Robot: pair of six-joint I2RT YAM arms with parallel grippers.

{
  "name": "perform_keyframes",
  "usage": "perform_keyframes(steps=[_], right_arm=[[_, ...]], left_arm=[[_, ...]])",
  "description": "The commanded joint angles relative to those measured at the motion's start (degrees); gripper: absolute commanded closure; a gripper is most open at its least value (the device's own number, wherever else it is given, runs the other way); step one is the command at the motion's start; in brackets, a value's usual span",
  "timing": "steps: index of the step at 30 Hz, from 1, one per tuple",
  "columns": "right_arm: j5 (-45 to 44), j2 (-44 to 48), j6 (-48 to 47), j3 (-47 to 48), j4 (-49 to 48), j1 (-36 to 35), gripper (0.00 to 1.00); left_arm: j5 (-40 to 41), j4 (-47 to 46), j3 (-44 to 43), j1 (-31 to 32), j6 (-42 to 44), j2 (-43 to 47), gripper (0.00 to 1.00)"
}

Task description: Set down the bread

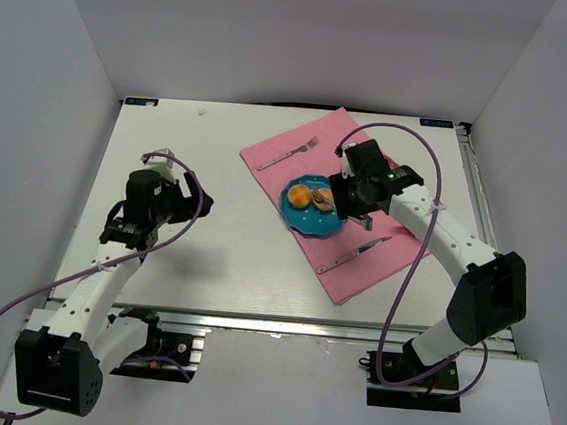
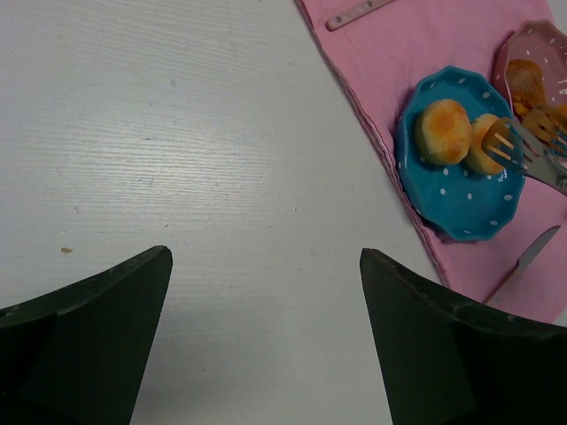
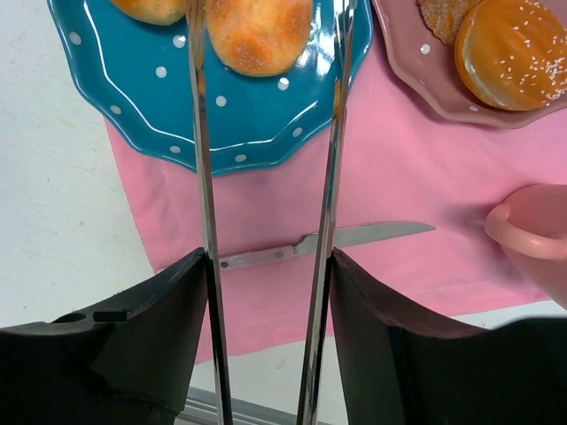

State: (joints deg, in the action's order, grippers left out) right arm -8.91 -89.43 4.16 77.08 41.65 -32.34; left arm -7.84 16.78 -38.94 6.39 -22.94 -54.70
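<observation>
Two small golden buns, the bread, lie on a blue dotted plate on the pink mat. My right gripper is shut on metal tongs, one finger pressed against the outside of each arm. The tong arms stand apart and straddle one bun without squeezing it; their tips hover at the plate. The other bun lies just left of the left arm. My left gripper is open over bare table, holding nothing.
A pink mat carries a fork and a knife. A pink plate with darker sesame-topped pastry sits right of the blue plate. A pink cup stands nearby. White walls enclose the table.
</observation>
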Motion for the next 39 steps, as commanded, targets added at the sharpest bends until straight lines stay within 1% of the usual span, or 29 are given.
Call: perform_keyframes(steps=[1,5,8,9,11,12,13,14,15,16,17,19,20,22,23,24,26,27,32,36,39], right_arm=[[-1.55,3.38,0.41,2.9,-0.69,-0.1,0.4],[-3.05,5.05,-0.99,6.41,-0.34,-0.01,0.4],[-4.1,5.49,-4.94,10.8,-0.69,1.3,0.4],[-3.58,5.14,-7.57,13.86,-0.43,3.92,0.4],[-1.48,3.39,-10.56,16.86,-0.69,7.53,0.41],[1.23,2.77,-12.15,19.4,-1.21,11.47,0.41],[3.09,1.11,-13.73,20.64,-1.74,13.51,0.42],[4.85,0.23,-17.14,21.79,-2.88,17.27,0.42],[7.91,-0.83,-18.82,23.8,-3.76,19.13,0.42],[8.98,-3.1,-21.8,25.12,-4.64,22.37,0.42],[13.87,-4.43,-23.4,26.62,-4.99,23.97,0.42],[18.9,-7.94,-26.82,29.44,-6.22,26.87,0.41],[22.93,-10.48,-29.36,30.23,-8.06,29.59,0.4],[26.2,-13.65,-31.05,34.0,-9.21,31.71,0.4],[29.35,-15.5,-32.1,35.58,-9.3,35.29,0.39],[30.52,-19.52,-32.55,37.16,-9.04,36.54,0.39],[32.97,-23.58,-33.34,41.46,-8.43,39.18,0.39],[33.6,-26.91,-34.04,42.09,-8.95,39.89,0.39],[35.8,-33.96,-33.7,41.66,-15.36,43.32,0.4],[36.5,-41.24,-33.34,44.55,-17.04,44.2,0.4],[35.89,-44.94,-33.26,46.06,-17.48,44.29,0.4]], left_arm=[[0.37,0.01,0.0,0.2,0.44,0.29,0.02],[0.37,0.1,0.0,0.2,0.44,0.29,0.02],[0.37,0.27,0.09,0.2,0.44,0.29,0.02],[0.37,0.19,0.09,0.2,0.44,0.21,0.02],[0.45,0.45,0.09,0.2,0.44,0.12,0.02],[0.54,0.45,0.09,0.2,0.44,-0.14,0.02],[0.63,0.8,0.09,0.2,0.35,-0.15,0.02],[0.72,0.98,0.0,0.2,0.44,-0.41,0.02],[0.89,1.07,-0.08,0.2,0.53,-0.5,0.02],[1.33,1.15,-0.09,0.2,0.53,-0.5,0.02],[1.59,1.15,0.0,0.2,0.35,-0.41,0.02],[2.21,1.07,-0.09,0.2,0.44,-0.5,0.02],[2.47,0.72,0.09,0.2,0.18,-0.67,0.02],[2.65,0.45,0.0,0.2,0.18,-1.2,0.02],[2.74,0.45,-0.17,0.2,0.18,-2.16,0.02],[2.74,0.45,-0.17,0.2,0.18,-2.78,0.02],[1.95,0.45,-0.52,0.2,0.35,-4.01,0.02],[1.34,0.45,-0.44,0.2,0.44,-5.32,0.02],[0.01,1.15,-0.61,0.2,0.7,-7.97,0.02],[0.1,1.15,-0.44,0.2,0.62,-8.85,0.02],[0.45,1.42,-0.52,0.2,0.61,-10.07,0.02]])
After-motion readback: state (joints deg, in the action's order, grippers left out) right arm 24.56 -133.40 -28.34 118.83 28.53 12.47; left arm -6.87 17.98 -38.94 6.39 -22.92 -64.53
